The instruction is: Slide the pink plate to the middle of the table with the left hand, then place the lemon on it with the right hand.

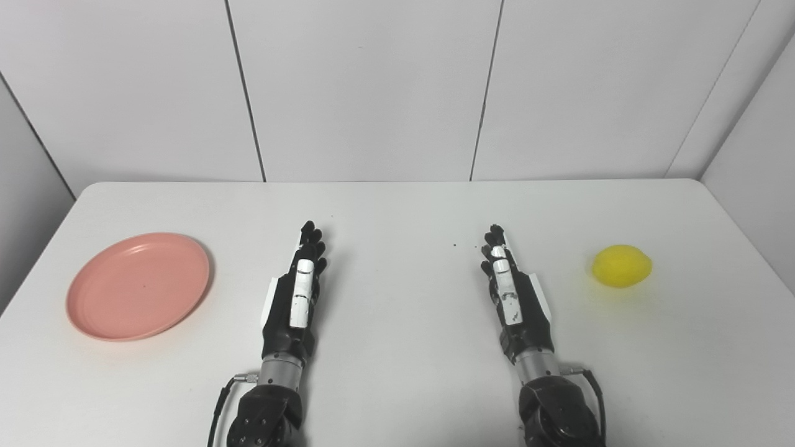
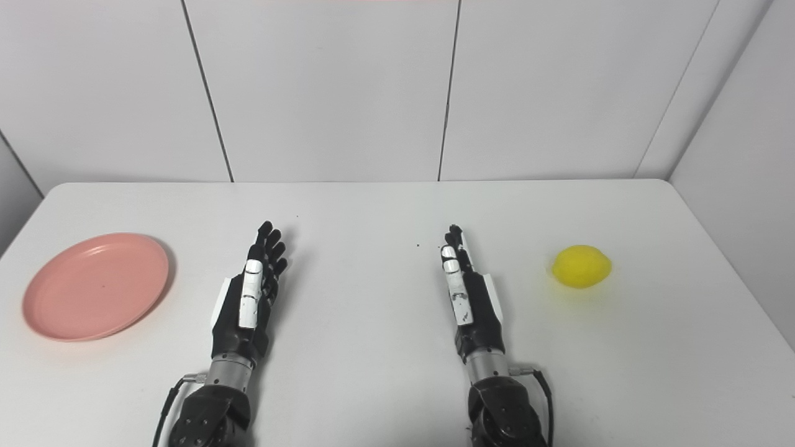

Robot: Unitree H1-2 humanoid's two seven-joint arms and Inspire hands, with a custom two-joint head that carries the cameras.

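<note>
A pink plate (image 1: 138, 285) lies empty at the left side of the white table (image 1: 397, 205). A yellow lemon (image 1: 621, 266) sits at the right side of the table. My left hand (image 1: 298, 292) rests near the table's middle left, fingers stretched forward, open and empty, well to the right of the plate. My right hand (image 1: 512, 292) rests at the middle right, fingers stretched forward, open and empty, to the left of the lemon. In the right eye view the plate (image 2: 96, 285) and the lemon (image 2: 582, 266) show the same way.
White wall panels (image 1: 372, 87) stand right behind the table's far edge. A few dark specks (image 1: 456, 245) lie on the table between the hands.
</note>
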